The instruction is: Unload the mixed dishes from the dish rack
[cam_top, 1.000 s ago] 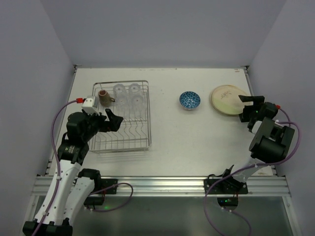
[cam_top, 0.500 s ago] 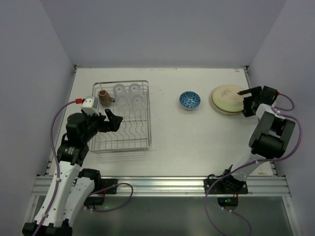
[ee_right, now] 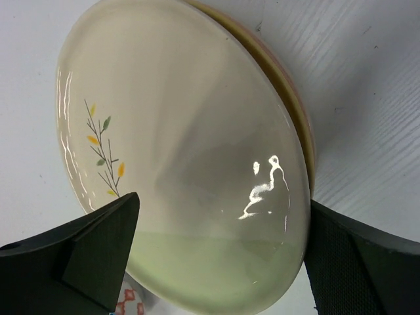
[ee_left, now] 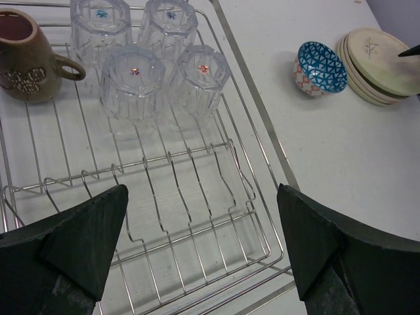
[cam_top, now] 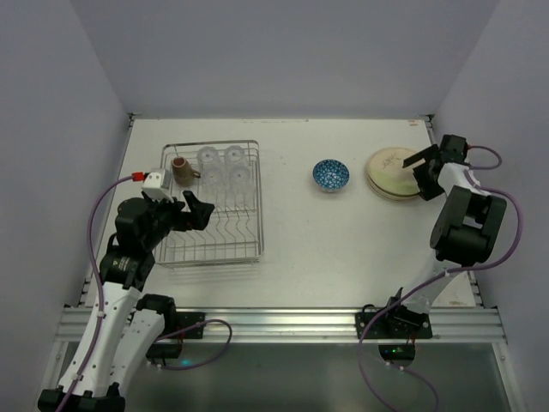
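Note:
The dish rack (cam_top: pixel 254 225) stands at the left. Four clear glasses (cam_top: pixel 221 167) and a brown mug (cam_top: pixel 181 170) sit in its far end; its near prongs are bare. My left gripper (cam_top: pixel 196 210) is open and empty above those prongs. The left wrist view shows it (ee_left: pixel 202 190) over the rack (ee_left: pixel 262 131), with the glasses (ee_left: pixel 134 79) and mug (ee_left: pixel 26 56) beyond. The blue-patterned bowl (cam_top: pixel 330 174) and a stack of cream plates (cam_top: pixel 388 174) lie on the table at the right. My right gripper (cam_top: pixel 420 172) is open just over the stack's right edge (ee_right: pixel 184 151).
The table's right edge and the side wall are close behind my right arm. The back wall runs along the far table edge. In the left wrist view the bowl (ee_left: pixel 320 65) and plates (ee_left: pixel 371 56) show beyond the rack's right rim.
My right gripper has moved toward the far side along the plates' right edge, and its wrist has turned. The plates, bowl and left arm have not moved.

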Tool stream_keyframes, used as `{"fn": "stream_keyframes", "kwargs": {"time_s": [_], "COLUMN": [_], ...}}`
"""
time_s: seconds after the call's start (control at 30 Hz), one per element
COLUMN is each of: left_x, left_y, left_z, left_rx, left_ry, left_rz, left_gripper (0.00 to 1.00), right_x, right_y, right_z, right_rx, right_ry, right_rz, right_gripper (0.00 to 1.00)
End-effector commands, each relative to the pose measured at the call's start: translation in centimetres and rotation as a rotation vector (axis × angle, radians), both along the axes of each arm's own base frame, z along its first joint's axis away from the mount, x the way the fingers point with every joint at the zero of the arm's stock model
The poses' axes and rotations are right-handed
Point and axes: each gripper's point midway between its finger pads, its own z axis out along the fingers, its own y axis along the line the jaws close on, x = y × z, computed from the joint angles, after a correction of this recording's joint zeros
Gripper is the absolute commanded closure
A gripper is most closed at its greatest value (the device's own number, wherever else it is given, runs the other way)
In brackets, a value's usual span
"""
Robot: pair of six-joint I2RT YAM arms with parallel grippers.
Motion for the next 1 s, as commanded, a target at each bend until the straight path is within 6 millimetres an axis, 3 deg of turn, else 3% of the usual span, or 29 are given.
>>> {"fn": "stream_keyframes", "kwargs": {"time_s": [0.0,0.37,0.77,0.9,0.97], "left_x": [0.0,-0.2,-0.2,0.1,0.5], "left_y": [-0.3,-0.4,-0.1,0.7,1.7], "left_z": [0.2,0.4,0.3,-0.1,-0.2], "left_rx": [0.010,0.013,0.019,0.031,0.044], "left_ry": [-0.027,-0.035,-0.032,-0.009,0.007], "left_rz": [-0.017,-0.020,0.003,0.059,0.120], "left_gripper": [0.00,0.00,0.00,0.00,0.00], "right_x": [1.9,0.7,-0.9,-1.2,-1.2], "right_y": [-0.1,-0.1,0.8,1.2,1.4], "right_z": [2.7,2.1,2.2,3.9,6.4], "right_rx": [-0.113,-0.342,-0.379,-0.368,-0.381], "right_ry": [-0.029,0.141,0.202,0.153,0.095], "right_rz": [0.043,0.110,0.156,0.156,0.156], "right_gripper": [0.01,0.01,0.01,0.01,0.01]}}
